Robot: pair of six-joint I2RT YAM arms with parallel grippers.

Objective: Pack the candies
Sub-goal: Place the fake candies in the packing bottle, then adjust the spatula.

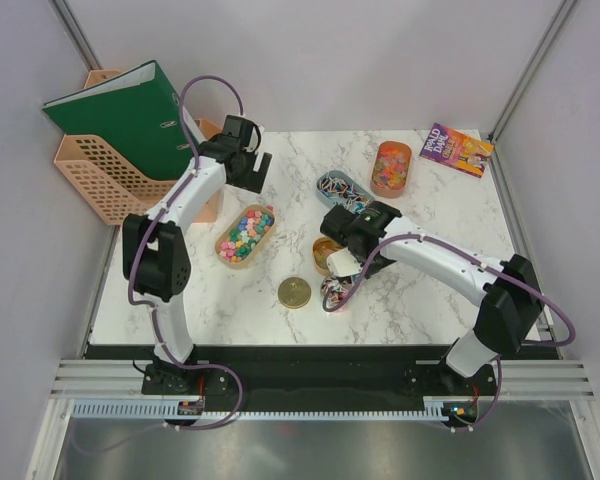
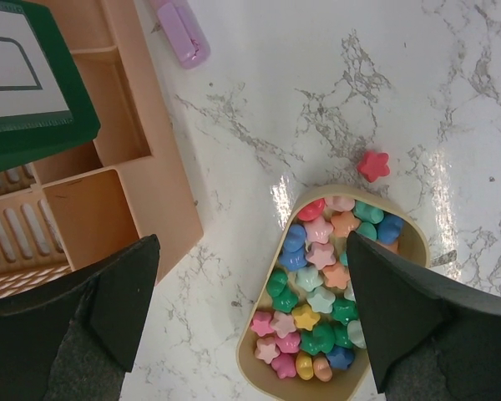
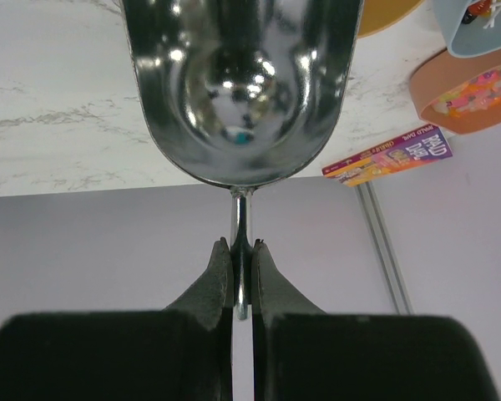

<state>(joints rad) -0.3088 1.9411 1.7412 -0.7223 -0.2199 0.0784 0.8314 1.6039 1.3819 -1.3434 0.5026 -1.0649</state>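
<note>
Left hand [image 2: 252,284] hangs wide open over the candies [image 2: 321,292], heaped in an oval tray [image 2: 245,368] on the table [image 2: 317,83]; in the left wrist view one pink candy [image 2: 373,164] lies loose at the tray's 1 o'clock; right hand [image 3: 242,253] is clamped on the scoop [image 3: 242,83] handle.

Left end effector [image 2: 252,271] hangs with jaws spread wide; right end effector [image 3: 239,255] is pinched nearly closed.

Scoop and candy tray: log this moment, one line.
right gripper: shut on scoop | left gripper: open, aimed at candies in tray | one candy loose on table
</note>
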